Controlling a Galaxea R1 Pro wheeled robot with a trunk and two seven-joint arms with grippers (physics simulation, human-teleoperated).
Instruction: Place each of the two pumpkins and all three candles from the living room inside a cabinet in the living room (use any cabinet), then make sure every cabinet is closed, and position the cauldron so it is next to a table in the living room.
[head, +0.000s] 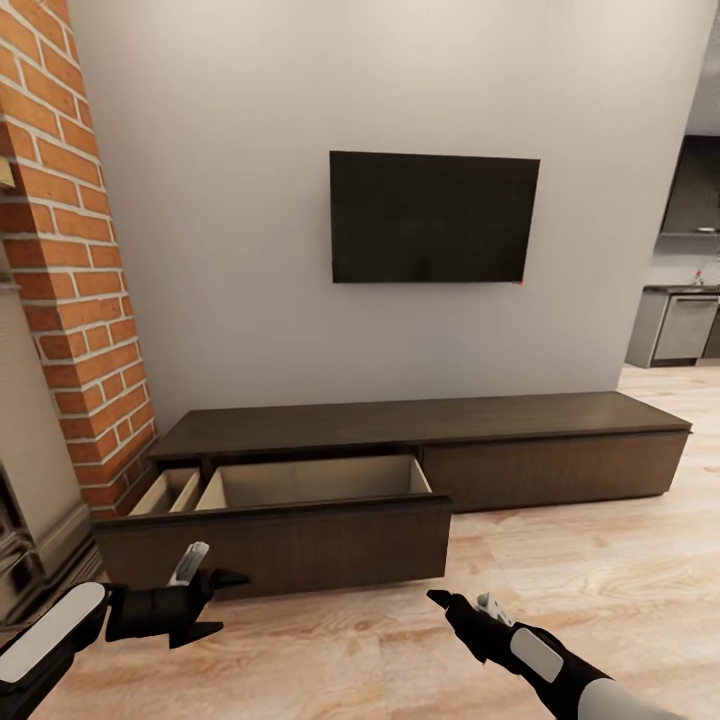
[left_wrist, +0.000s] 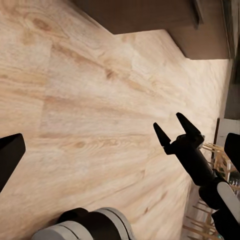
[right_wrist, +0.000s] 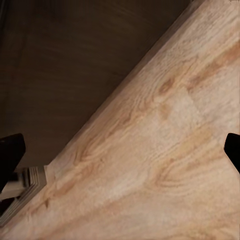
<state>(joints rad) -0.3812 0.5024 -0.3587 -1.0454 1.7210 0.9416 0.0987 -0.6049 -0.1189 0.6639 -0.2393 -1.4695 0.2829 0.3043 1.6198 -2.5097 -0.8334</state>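
Where the cabinet (head: 420, 425) stands (drawer out), left gripper (head: 218, 606) hovers near.

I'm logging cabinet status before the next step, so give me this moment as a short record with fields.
cabinet: long, low, dark brown, against the grey wall under the TV
drawer: left one pulled out, interior looks empty
right drawer front: closed
left gripper: open, holding nothing, above the wooden floor in front of the open drawer
right gripper: open, holding nothing
pumpkins, candles: none seen in the drawer
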